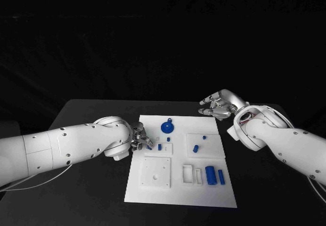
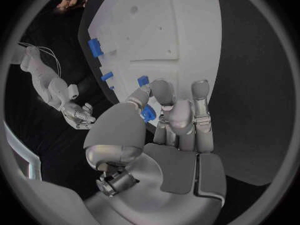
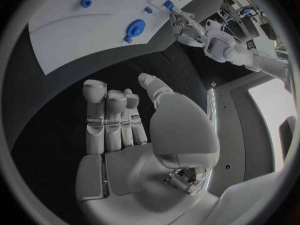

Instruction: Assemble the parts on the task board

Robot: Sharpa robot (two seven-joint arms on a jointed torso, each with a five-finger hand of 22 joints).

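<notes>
Left hand (image 1: 139,139) resting at board's (image 1: 153,195) left edge, fingers curling on small blue part (image 2: 148,113); grip itself partly hidden behind thumb. On board, left to right: blue disc (image 1: 166,126), small pegs (image 1: 159,147) too small to tell apart, two blue cylinders (image 1: 211,175) lying side by side. Right hand (image 1: 218,105) hovering off board's far right corner, fingers spreading apart, holding nothing.
</notes>
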